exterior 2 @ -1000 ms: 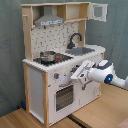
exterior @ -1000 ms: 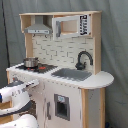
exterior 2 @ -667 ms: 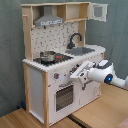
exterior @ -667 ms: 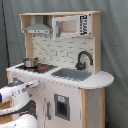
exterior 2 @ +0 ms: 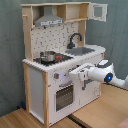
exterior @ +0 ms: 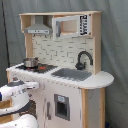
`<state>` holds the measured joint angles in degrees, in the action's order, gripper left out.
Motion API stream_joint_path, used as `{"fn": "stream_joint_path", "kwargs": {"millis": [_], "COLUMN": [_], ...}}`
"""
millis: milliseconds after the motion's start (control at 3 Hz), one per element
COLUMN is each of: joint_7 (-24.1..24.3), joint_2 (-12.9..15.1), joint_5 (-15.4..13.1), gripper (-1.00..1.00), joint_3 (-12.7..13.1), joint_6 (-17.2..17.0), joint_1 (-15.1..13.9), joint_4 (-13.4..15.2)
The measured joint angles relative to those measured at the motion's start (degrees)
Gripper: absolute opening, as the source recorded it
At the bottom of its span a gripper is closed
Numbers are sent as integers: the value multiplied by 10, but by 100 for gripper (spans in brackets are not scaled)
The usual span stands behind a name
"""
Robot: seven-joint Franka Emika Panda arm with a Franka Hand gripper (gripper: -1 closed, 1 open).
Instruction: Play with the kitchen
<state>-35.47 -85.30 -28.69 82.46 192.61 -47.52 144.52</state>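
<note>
In the first exterior view, the kitchen [exterior: 60, 70] is seen standing upright before a grey curtain [exterior: 112, 45] and filling most of the frame, with its hood [exterior: 38, 27] at the upper left and a white microwave-style cabinet [exterior: 72, 26] beside it. A small metal pot [exterior: 30, 62] is set on the black stovetop [exterior: 36, 66], and the black faucet [exterior: 83, 59] rises behind the grey sink [exterior: 71, 74]. The white arm [exterior: 16, 95] is placed at the lower left, up against the front panel below the stovetop; the gripper itself is hidden there, so whether its fingers are spread or closed cannot be told. In the second exterior view, the kitchen [exterior 2: 55, 65] is shown on a wooden floor [exterior 2: 30, 119], its windowed oven door [exterior 2: 64, 96] facing the camera. The arm [exterior 2: 102, 74] is reached in from the second exterior view's right, and the gripper [exterior 2: 73, 74] is held against the knob panel just above the oven door, beside a knob [exterior 2: 56, 76]. The finger spacing is not resolved here either. The pot [exterior 2: 47, 56] is seen on the stovetop, well apart from the gripper.
</note>
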Motion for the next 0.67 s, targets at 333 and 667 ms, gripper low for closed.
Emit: {"fn": "stream_joint_path", "kwargs": {"millis": [333, 667], "joint_7": [69, 131], "joint_2": [4, 4], "joint_5": [2, 3], "gripper": [100, 100], "joint_3": [0, 0], "joint_6": [5, 10], "joint_1": [0, 0], "joint_4": [0, 0]}}
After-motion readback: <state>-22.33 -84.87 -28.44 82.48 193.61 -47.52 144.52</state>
